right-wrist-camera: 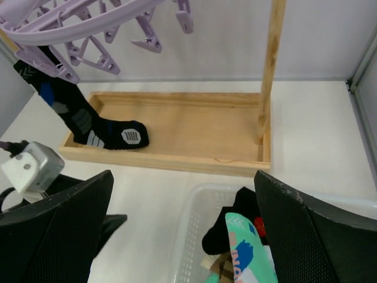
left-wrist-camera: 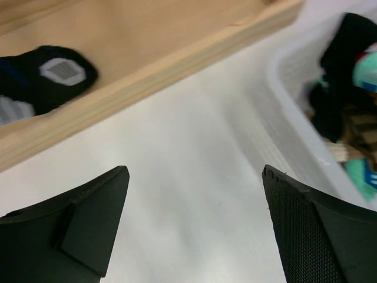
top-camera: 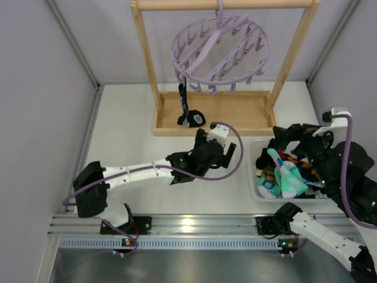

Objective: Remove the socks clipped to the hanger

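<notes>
Stock before you:

- Round lavender plastic ring hanger (top-camera: 221, 50), hooked on the top bar of the wooden frame rack (top-camera: 212, 112).
- One black sock with grey and blue patches (right-wrist-camera: 76, 118), clipped to a peg on the ring's left side. Its toe rests on the rack's base tray.
- White plastic bin (top-camera: 254, 168) on the desk (top-camera: 129, 147), just front-right of the rack's base. It holds a teal-white sock (top-camera: 288, 180) among other heaped socks.
- Your left tool (left-wrist-camera: 195, 171): fingers spread, nothing between them, low over the desk just in front of the rack's base.
- Your right tool (right-wrist-camera: 182, 174): fingers spread, nothing between them, above the bin.
</notes>
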`<state>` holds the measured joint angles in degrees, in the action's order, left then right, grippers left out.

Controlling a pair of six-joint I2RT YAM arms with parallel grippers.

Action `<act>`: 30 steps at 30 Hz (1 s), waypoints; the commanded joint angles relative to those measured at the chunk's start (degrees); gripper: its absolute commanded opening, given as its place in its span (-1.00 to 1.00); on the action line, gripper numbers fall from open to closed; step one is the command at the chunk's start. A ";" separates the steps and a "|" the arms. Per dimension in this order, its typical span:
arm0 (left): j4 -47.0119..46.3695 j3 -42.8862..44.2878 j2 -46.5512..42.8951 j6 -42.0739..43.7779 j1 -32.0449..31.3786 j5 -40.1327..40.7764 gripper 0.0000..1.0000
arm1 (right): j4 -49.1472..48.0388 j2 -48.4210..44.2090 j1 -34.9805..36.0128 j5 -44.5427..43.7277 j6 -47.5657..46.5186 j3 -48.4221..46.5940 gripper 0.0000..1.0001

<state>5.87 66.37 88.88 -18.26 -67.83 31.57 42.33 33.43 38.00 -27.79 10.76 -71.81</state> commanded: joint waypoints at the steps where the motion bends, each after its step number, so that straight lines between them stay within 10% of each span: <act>1: -1.21 -5.62 -5.89 0.68 3.40 12.47 0.96 | -6.29 0.58 -0.47 4.76 0.83 3.16 0.98; 12: -36.43 -30.14 -14.70 14.91 26.77 -16.88 0.96 | -9.28 2.87 -0.47 10.65 1.54 4.57 0.99; 24: -52.26 -24.01 2.86 19.58 38.12 -28.05 0.94 | -10.86 4.01 -0.47 16.10 -0.30 6.07 0.99; 30: -56.57 -20.76 5.51 19.32 38.13 -26.56 0.15 | -11.48 5.59 -0.47 17.24 -0.74 5.98 0.99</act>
<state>-41.58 42.59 94.56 0.80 -29.63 6.61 34.70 37.82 38.00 -12.29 10.94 -65.60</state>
